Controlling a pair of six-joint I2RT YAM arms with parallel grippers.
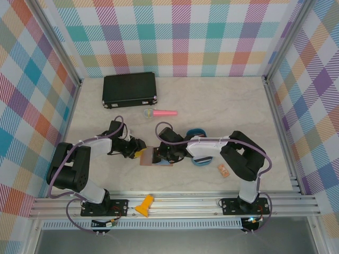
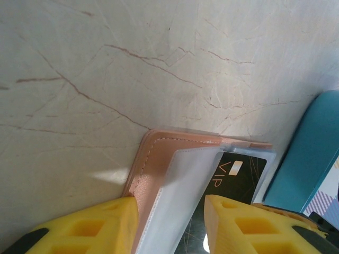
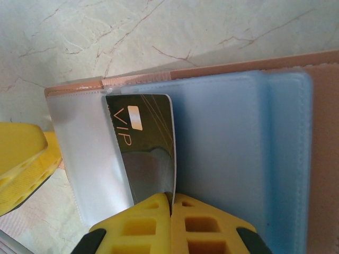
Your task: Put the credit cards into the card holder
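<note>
The card holder (image 1: 150,157) lies open between the two arms, pinkish-brown leather outside (image 2: 153,164), clear and grey-blue sleeves inside (image 3: 228,153). My right gripper (image 3: 170,203) (image 1: 159,154) is shut on the lower edge of a black credit card marked VIP (image 3: 143,137) (image 2: 241,177). Part of that card sits under a clear sleeve. My left gripper (image 2: 172,222) (image 1: 140,152) stands part shut at the holder's left edge, with the leather cover and a lifted clear sleeve between its fingers. One of its yellow fingers (image 3: 21,159) shows beside the sleeve in the right wrist view.
A blue tray (image 1: 201,162) (image 2: 307,153) sits just right of the holder, partly under my right arm. A black case (image 1: 130,89) lies at the back left, and a pink stick-like object (image 1: 161,112) in front of it. A small orange piece (image 1: 223,170) lies right of the tray.
</note>
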